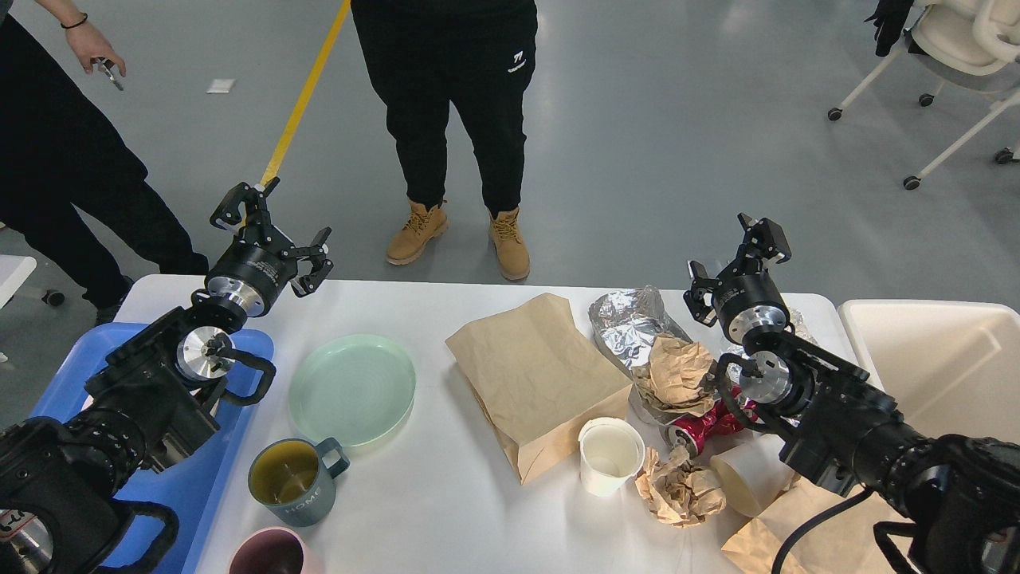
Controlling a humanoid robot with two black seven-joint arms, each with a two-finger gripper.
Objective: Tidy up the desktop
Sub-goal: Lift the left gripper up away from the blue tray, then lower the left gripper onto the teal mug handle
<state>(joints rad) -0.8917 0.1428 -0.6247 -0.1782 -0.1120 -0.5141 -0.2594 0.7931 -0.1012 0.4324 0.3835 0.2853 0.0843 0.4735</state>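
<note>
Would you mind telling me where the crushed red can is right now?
In the head view, the crushed red metal can lies right of centre on the white desktop, between crumpled brown paper and the white paper cup.
</note>
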